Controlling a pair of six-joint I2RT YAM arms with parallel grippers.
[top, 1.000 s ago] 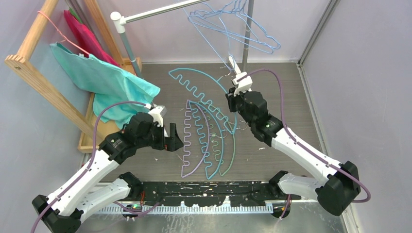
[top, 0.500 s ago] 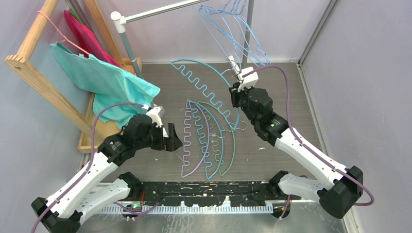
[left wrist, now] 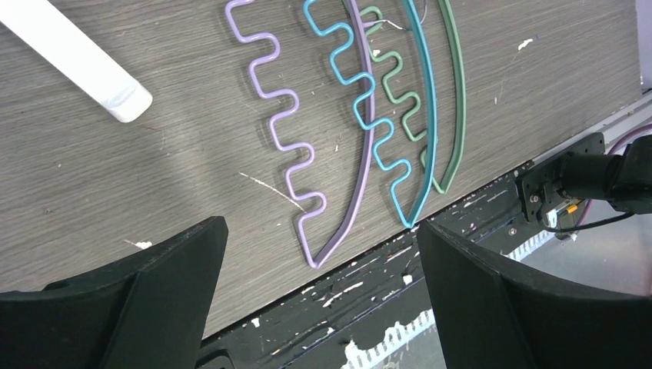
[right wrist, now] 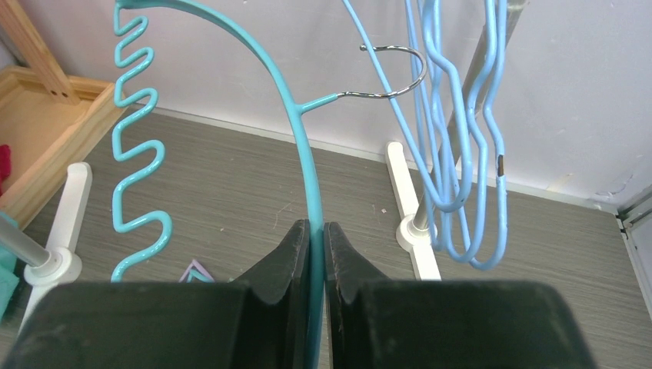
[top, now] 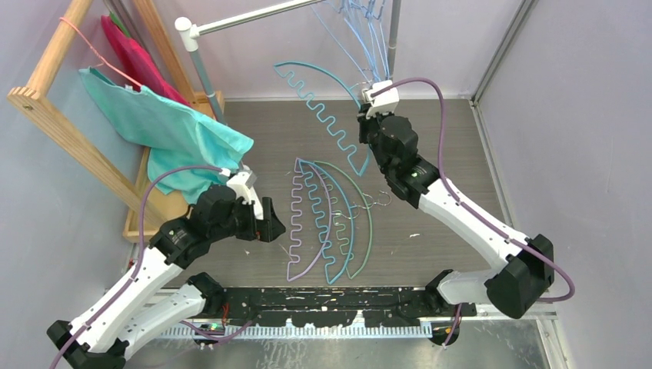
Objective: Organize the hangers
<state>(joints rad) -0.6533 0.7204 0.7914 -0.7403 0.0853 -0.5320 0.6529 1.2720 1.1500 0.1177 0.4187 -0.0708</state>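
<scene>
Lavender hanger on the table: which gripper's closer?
Left. The left gripper hovers open just beside the lavender hanger. The right gripper is raised well behind it, shut on a teal hanger.

Right end effector (top: 364, 106) holding teal hanger (top: 327, 108) aloft, near grey rail (top: 246, 17); three hangers (top: 330, 223) flat on table (top: 454, 146)

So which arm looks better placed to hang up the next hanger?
Right. The right gripper is shut on the teal hanger, held up near the rail beside the hanging blue hangers. The left gripper is open, low over the table hangers.
</scene>
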